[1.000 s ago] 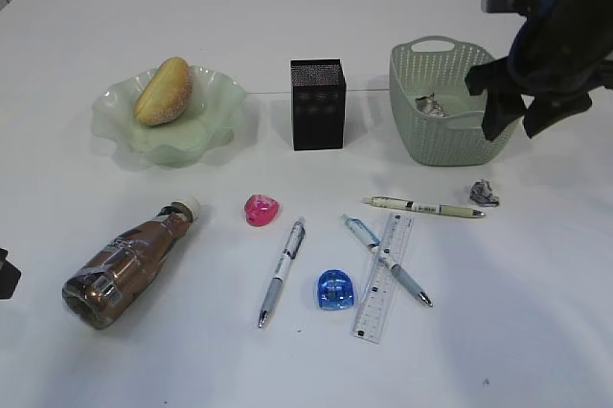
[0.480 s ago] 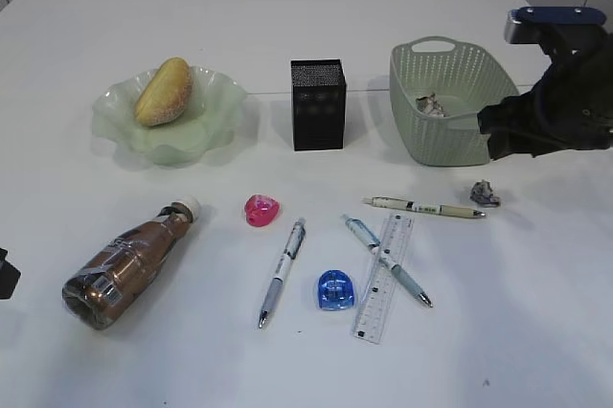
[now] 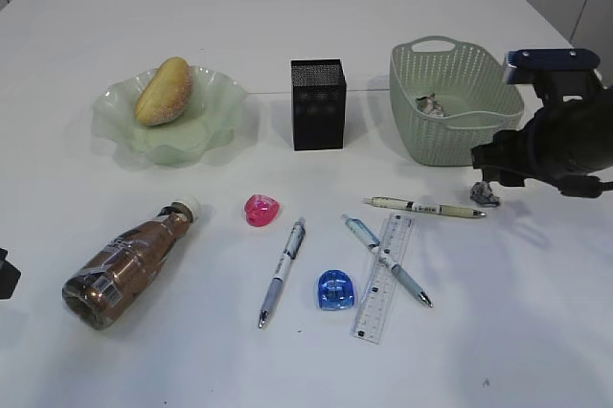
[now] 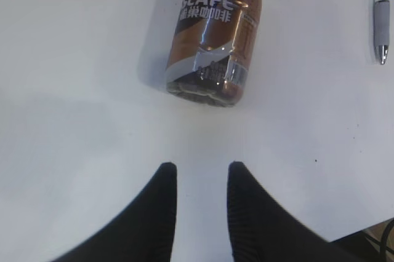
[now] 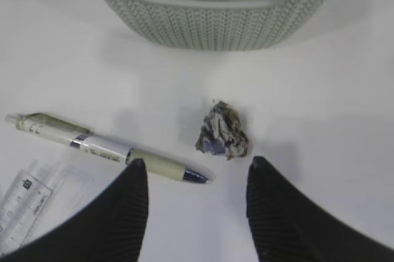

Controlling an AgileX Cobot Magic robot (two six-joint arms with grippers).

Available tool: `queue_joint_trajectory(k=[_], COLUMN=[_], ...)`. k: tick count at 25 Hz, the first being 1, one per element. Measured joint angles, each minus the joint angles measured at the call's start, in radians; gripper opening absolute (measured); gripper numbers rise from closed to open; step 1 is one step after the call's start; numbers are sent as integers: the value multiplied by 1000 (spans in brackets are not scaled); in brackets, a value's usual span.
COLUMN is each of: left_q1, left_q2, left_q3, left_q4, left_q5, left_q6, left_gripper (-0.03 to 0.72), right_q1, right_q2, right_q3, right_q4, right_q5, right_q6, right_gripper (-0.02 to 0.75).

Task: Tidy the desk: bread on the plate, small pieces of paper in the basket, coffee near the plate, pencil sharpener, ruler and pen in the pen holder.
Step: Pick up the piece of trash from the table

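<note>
The right gripper [image 5: 196, 182] is hanging wide open over the paper wad [image 5: 223, 131] — probably light and crushable — lying at the basket's [image 5: 215, 19] six o'clock, best pinched across its middle.

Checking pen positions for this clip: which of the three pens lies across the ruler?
The middle pen, the blue-grey one, lies diagonally over the clear ruler. The white pen on the left and the olive-capped pen lie clear of it.
</note>
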Motion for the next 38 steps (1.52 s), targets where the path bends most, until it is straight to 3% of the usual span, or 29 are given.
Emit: queue_joint_trajectory(k=[14, 38], left_q1=[0, 0], left_q2=[0, 0], left_q3=[0, 0], left_q4=[0, 0], left_q5=[0, 0], left_q6=[0, 0], left_gripper=[195, 195], right_q1=[0, -28], right_q2=[131, 215], right_q3=[7, -21], right_q4=[4, 9], right_q5=[-201, -262], right_q6=[0, 0], right_gripper=[412, 410])
